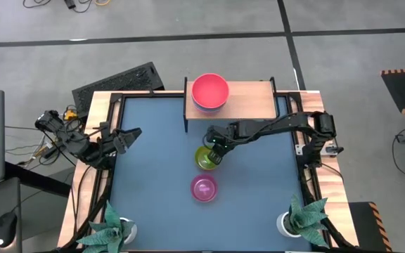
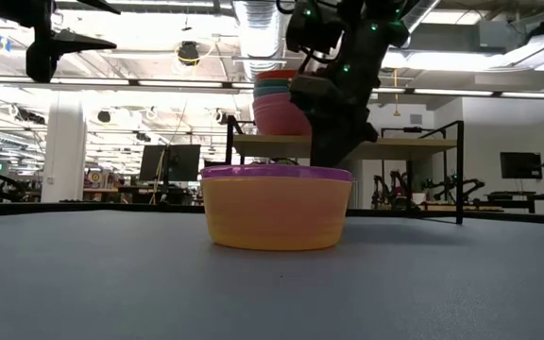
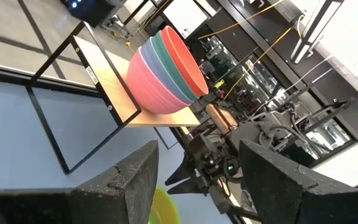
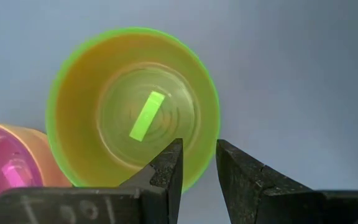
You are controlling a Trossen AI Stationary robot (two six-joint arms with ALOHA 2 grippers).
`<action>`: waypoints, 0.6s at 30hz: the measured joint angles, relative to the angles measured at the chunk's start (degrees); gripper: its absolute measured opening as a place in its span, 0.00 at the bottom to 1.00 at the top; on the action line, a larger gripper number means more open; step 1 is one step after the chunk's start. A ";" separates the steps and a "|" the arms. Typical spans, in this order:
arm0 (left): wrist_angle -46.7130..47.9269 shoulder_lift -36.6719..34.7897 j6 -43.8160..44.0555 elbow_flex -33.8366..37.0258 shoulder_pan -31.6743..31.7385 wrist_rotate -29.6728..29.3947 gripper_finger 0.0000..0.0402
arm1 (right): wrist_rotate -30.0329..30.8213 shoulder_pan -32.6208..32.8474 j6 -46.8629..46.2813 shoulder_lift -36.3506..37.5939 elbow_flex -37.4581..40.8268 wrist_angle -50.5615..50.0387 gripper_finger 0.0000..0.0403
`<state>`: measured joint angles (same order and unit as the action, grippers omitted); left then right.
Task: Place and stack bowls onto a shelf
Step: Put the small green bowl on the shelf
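Shelf [image 1: 248, 100]: standing at the table's far edge, its wooden top carrying a nested stack of large bowls [image 1: 209, 91], pink uppermost, with green and light blue rims showing beneath in the left wrist view. Yellow-green bowl [image 1: 205, 158]: sitting upright on the blue table [image 1: 153, 176] just in front of the shelf. Magenta bowl [image 1: 204, 188]: sitting near it, toward the table's front, the two close together. Right gripper [image 1: 219, 146]: reaching in over the yellow-green bowl, its fingers [image 4: 166, 171] still above the rim, the jaws part open and not yet about the wall. Left gripper [image 1: 131, 135]: waiting above the table's left side, fingers standing apart, holding nothing. Two potted plants [image 1: 111, 228] are occupying the front corners.
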<state>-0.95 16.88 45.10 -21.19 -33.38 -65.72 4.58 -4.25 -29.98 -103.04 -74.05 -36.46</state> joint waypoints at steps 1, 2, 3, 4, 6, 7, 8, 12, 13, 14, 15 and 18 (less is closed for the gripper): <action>0.03 0.00 0.19 0.00 0.01 0.01 0.52 | 0.01 0.00 -0.02 0.00 0.50 0.21 0.30; 0.12 0.00 0.27 0.00 0.00 0.01 0.52 | 0.01 0.00 0.00 -0.24 0.71 -0.07 0.30; 0.22 0.00 0.44 0.00 0.00 0.01 0.52 | 0.02 -0.01 -0.02 -0.58 0.84 -0.04 0.30; 0.26 0.00 0.44 0.00 0.00 0.01 0.52 | 0.00 -0.01 -0.02 -0.89 0.85 0.04 0.30; 0.26 0.00 0.44 0.00 0.00 0.00 0.52 | 0.02 -0.02 -0.01 -1.20 0.88 0.30 0.30; 0.26 0.00 0.42 0.00 0.01 -0.01 0.52 | 0.00 -0.12 0.00 -1.20 0.88 0.70 0.30; 0.28 0.00 0.44 0.00 0.00 0.01 0.52 | 0.00 -0.23 0.00 -1.20 0.88 0.87 0.30; 0.28 0.00 0.42 0.00 0.00 0.01 0.52 | -0.07 -0.40 -0.02 -1.25 0.88 0.71 0.29; 0.28 0.00 0.42 0.00 0.01 -0.01 0.52 | -0.07 -0.55 -0.02 -1.25 0.88 0.69 0.28; 0.30 0.00 0.42 0.00 0.00 -0.01 0.52 | -0.11 -0.81 -0.02 -1.25 0.88 0.65 0.26; 0.33 0.00 0.42 0.00 0.00 -0.01 0.52 | -0.15 -0.83 -0.02 -1.27 0.88 0.48 0.24; 0.44 0.00 0.42 0.00 0.01 -0.01 0.52 | -0.34 -1.17 0.00 -1.27 0.88 0.14 0.15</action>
<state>-0.51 16.88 45.52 -21.19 -33.38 -65.73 4.24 -5.43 -29.98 -104.31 -73.17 -36.32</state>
